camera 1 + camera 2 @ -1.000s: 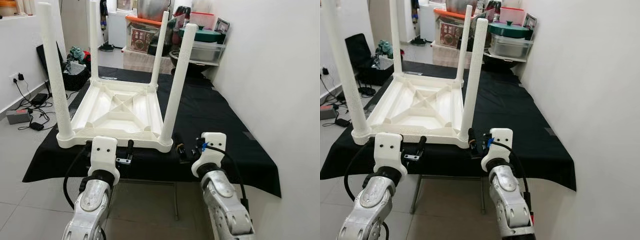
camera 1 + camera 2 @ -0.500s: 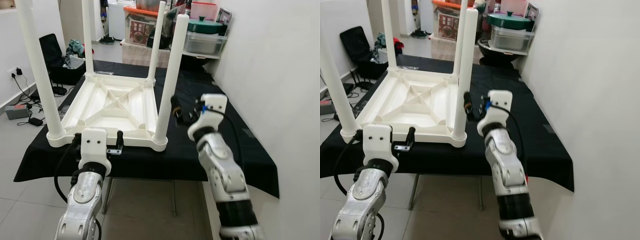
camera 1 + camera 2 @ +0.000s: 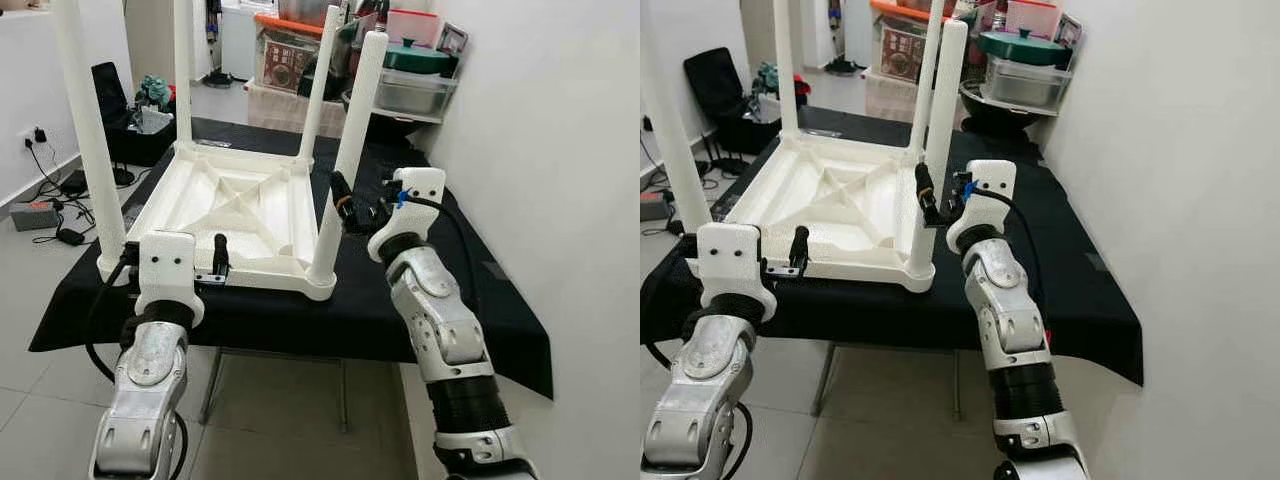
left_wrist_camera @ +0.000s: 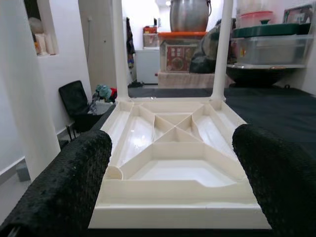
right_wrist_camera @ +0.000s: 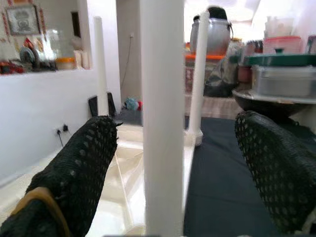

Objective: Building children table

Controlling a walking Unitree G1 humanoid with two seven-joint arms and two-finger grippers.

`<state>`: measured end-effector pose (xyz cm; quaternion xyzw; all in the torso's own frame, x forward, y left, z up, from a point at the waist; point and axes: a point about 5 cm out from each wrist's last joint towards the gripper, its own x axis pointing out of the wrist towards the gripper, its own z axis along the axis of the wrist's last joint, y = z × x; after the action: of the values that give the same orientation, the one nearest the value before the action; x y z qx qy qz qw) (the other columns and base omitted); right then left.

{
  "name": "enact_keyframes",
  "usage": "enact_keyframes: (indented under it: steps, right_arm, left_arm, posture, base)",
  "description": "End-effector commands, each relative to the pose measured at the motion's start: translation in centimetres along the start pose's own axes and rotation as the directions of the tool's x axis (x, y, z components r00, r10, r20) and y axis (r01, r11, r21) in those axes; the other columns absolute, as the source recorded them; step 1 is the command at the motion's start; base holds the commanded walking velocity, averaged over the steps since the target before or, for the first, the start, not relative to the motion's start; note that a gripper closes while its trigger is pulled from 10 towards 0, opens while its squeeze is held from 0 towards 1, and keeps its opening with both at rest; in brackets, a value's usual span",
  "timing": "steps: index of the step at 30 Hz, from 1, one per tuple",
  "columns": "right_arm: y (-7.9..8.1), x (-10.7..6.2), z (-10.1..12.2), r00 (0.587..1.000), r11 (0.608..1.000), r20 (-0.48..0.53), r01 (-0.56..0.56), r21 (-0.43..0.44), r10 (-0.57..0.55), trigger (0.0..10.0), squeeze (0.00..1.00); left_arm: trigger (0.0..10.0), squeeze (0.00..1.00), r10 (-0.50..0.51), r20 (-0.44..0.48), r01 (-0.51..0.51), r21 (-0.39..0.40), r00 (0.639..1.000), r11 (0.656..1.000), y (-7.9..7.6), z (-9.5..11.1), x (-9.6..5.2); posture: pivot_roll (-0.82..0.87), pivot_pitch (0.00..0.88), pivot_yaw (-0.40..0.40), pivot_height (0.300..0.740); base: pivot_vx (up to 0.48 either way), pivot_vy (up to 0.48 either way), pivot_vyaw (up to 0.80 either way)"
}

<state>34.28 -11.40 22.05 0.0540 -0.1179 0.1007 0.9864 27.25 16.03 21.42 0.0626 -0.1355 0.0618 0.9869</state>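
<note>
A white plastic children's table (image 3: pixel 240 205) lies upside down on the black-covered bench, all its legs pointing up. My right gripper (image 5: pixel 175 133) is raised and open. Its black fingers (image 5: pixel 79 168) stand on either side of the near right leg (image 3: pixel 345 150) at about mid-height, with gaps on both sides. Low at the near edge of the tabletop, my left gripper (image 4: pixel 173 163) is open, facing the ribbed underside (image 4: pixel 173 133), with nothing between its fingers (image 4: pixel 69 182).
The black cloth bench (image 3: pixel 430 260) runs along a white wall (image 3: pixel 560 150) on the right. Shelves with a lidded pot and storage boxes (image 3: pixel 410 85) stand behind. Cables and a power strip (image 3: pixel 45 210) lie on the floor at left, near a black chair (image 3: pixel 125 125).
My right arm has lifted from the bench's front edge and swung left, bringing its open fingers around the near right leg. The left gripper stays at the tabletop's near edge. The camera shifted.
</note>
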Motion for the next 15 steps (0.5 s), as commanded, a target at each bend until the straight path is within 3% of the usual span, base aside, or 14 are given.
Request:
enact_keyframes:
  steps: [1, 4, 10, 15]
  right_arm:
    - [-1.3, -0.8, -1.8, 0.997, 0.999, -0.067, 0.048, -0.008, -0.048, 10.0, 0.0]
    - [-3.2, -3.3, -4.5, 0.981, 0.993, -0.156, 0.107, -0.052, -0.113, 10.0, 0.0]
    - [-4.2, -3.7, -4.3, 0.977, 0.988, -0.146, 0.148, -0.046, -0.153, 10.0, 0.0]
    - [-4.3, -3.5, -4.4, 0.978, 0.988, -0.145, 0.144, -0.057, -0.151, 10.0, 0.0]
  left_arm:
    - [10.0, 0.0, 0.019, 0.026, -0.019, 0.018, 0.999, 1.0, 0.3, 0.7, 0.2]
    - [10.0, 0.0, 0.02, 0.033, -0.02, 0.017, 0.999, 1.0, 0.5, 1.0, 0.3]
    - [10.0, 0.0, 0.001, 0.026, -0.002, 0.017, 1.0, 1.0, 0.1, 0.7, 0.2]
    - [10.0, 0.0, -0.005, 0.024, 0.005, 0.015, 1.0, 1.0, -0.2, 0.7, 0.2]
  posture:
    - [0.12, 0.035, -0.178, 0.74]
    - [0.12, 0.035, -0.174, 0.74]
    - [0.11, 0.03, -0.164, 0.74]
    - [0.11, 0.028, -0.172, 0.74]
  base:
    - [0.0, 0.0, 0.0]
    - [0.0, 0.0, 0.0]
    - [0.0, 0.0, 0.0]
    - [0.27, 0.0, 0.0]
